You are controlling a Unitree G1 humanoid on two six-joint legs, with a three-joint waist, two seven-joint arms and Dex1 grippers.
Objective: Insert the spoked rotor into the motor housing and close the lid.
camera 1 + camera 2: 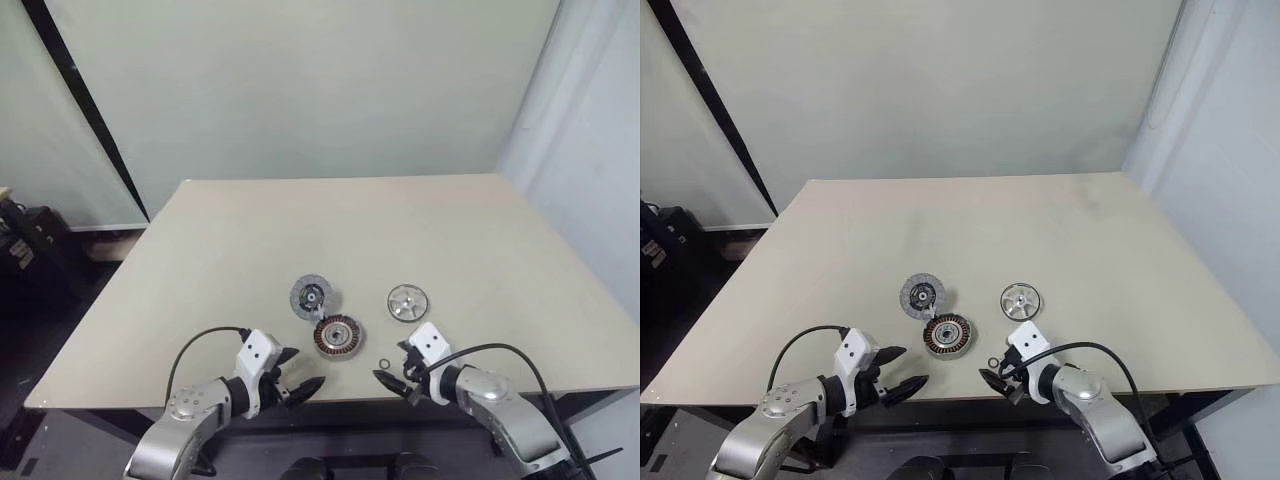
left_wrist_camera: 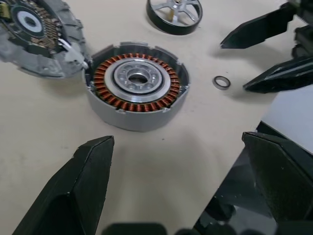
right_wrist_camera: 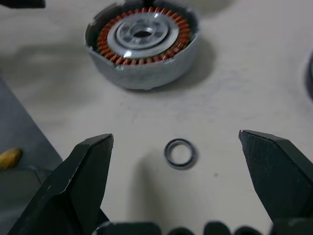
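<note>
Colours and patterns on the beige table [image 1: 480, 240]

The motor housing [image 2: 136, 85] shows a ring of copper-orange windings around a silvery centre, inside a dull grey wall. The lid [image 1: 311, 296] is grey with a dark hub and a speckled face. The spoked rotor [image 1: 407, 302] is shiny silver with a dark rim. The small loose ring [image 3: 179, 153] is silver-grey. Both grippers' fingers [image 3: 78, 186] are black.
</note>
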